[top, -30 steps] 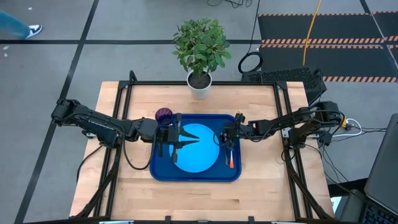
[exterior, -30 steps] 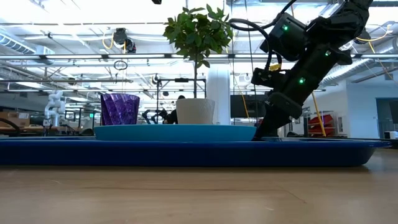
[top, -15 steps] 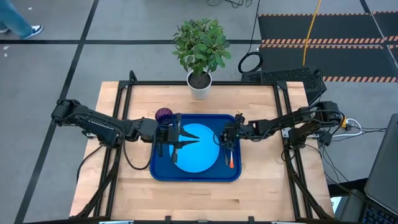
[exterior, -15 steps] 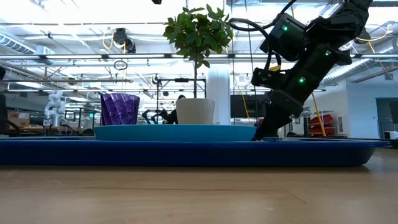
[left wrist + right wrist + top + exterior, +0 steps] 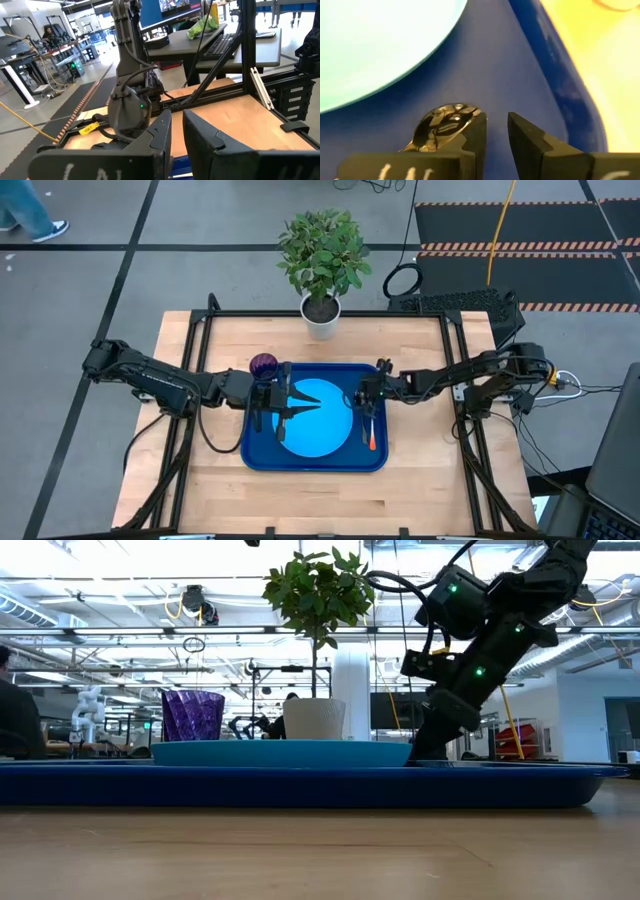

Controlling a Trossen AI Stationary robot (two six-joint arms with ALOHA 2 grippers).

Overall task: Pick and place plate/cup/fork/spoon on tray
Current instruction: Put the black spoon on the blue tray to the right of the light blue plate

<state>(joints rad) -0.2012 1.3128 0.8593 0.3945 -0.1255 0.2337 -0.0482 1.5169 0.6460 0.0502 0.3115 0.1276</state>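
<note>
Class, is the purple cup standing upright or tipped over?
Upright. In the low view the cup stands with its open rim at the top, behind the tray.

A yellow label with printed text shows on the other arm in the left wrist view.

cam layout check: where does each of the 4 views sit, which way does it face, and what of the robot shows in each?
High: overhead, straight down; both arms, tray, plate, cup, spoon.
Low: table height, level across the tray into the room; one arm comes down behind the plate.
Left wrist: faces across the table at the other arm; own left gripper in front.
Right wrist: close above the tray floor; own right gripper by the spoon.
Shared: high and low both show the cup and plant pot.
</note>
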